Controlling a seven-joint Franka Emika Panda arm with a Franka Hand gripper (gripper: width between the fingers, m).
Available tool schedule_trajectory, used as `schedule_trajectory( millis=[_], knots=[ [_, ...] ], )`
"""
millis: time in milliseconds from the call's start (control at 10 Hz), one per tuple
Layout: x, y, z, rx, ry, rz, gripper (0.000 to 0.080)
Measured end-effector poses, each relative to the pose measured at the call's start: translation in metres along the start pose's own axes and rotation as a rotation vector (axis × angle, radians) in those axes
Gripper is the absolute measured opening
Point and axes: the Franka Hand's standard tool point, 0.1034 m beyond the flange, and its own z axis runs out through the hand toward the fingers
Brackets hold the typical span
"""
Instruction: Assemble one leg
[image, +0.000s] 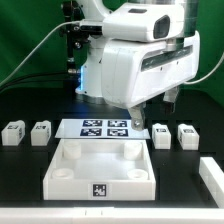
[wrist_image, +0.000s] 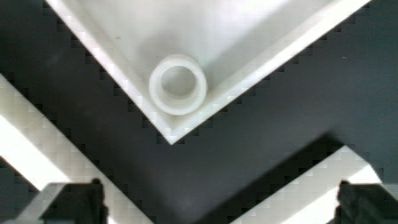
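Observation:
Four legs stand on the black table in the exterior view, small white blocks with tags: two on the left (image: 13, 133) (image: 41, 132) and two on the right (image: 161, 135) (image: 187, 134). My gripper (image: 134, 119) hangs over the table, near the front right corner of the large white recessed square piece (image: 100, 165). It touches no leg. In the wrist view the gripper (wrist_image: 219, 208) is open and empty, its dark fingertips (wrist_image: 75, 205) wide apart. Below it lies a corner of the recessed piece (wrist_image: 125, 40) with a round socket (wrist_image: 178, 82).
Another white part (image: 212, 178) lies at the exterior view's right edge, near the front. A green backdrop and cables stand behind the arm. White bands cross the black table in the wrist view (wrist_image: 36, 125); I cannot tell what they are.

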Motion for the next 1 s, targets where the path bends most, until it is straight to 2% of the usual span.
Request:
schedule_trajectory(
  millis=[1000],
  knots=[
    [-0.0001, 0.0, 0.0001, 0.0, 0.0, -0.042, 0.065]
  ],
)
